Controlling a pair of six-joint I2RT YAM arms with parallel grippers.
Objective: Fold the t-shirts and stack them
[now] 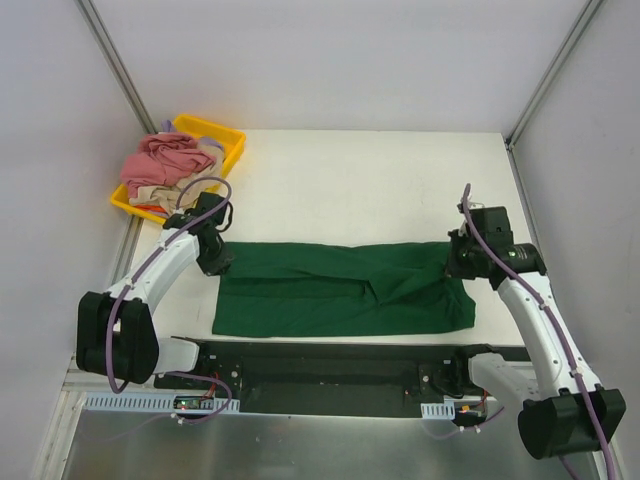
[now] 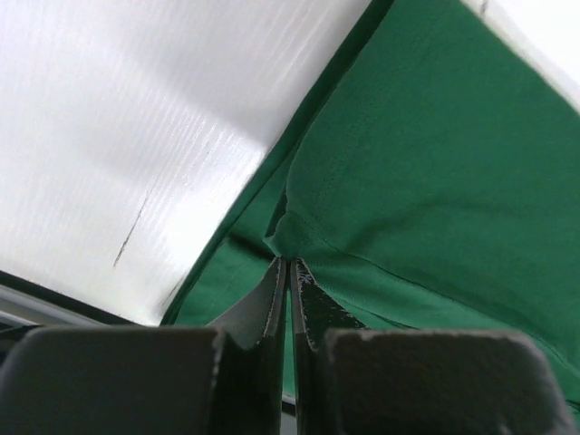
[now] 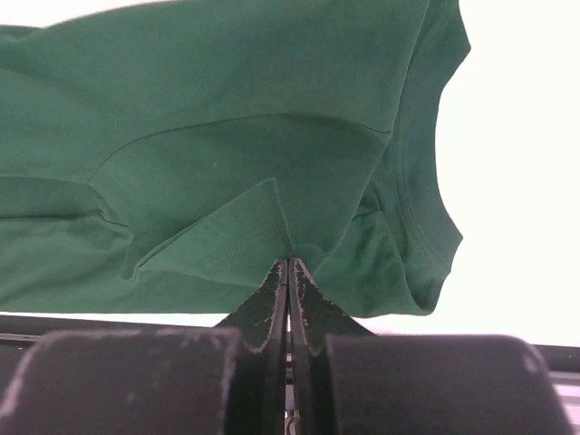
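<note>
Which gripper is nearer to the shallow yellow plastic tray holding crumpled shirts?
Left. The left gripper pinches the dark green t-shirt close beside the tray; the right gripper pinches its opposite end.

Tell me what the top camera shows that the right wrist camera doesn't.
Only the top view: the yellow tray holding the pink t-shirt and beige t-shirt, plus the left gripper. Only the right wrist view: the collar, and that the right gripper is shut on the cloth. Both: the green t-shirt on the white table.
</note>
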